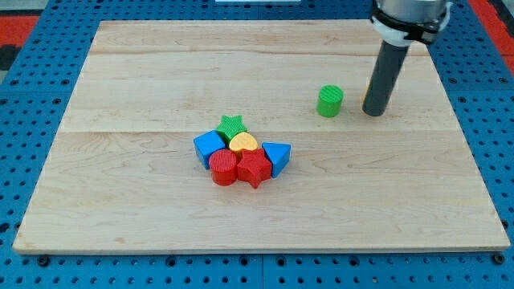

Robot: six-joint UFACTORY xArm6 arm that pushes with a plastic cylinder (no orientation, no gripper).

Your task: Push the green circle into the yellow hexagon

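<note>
The green circle (329, 101), a short upright cylinder, stands on the wooden board (144, 72) in the upper right part of the view. My tip (373, 112) rests on the board just to the right of it, with a small gap between them. A thin yellow sliver (367, 85) shows at the rod's left edge. It looks like the yellow hexagon, almost wholly hidden behind the rod.
A tight cluster sits near the board's middle: green star (231, 124), blue cube (210, 147), yellow heart (243, 144), blue triangle (276, 156), red cylinder (225, 168) and red star (254, 168). Blue pegboard surrounds the board.
</note>
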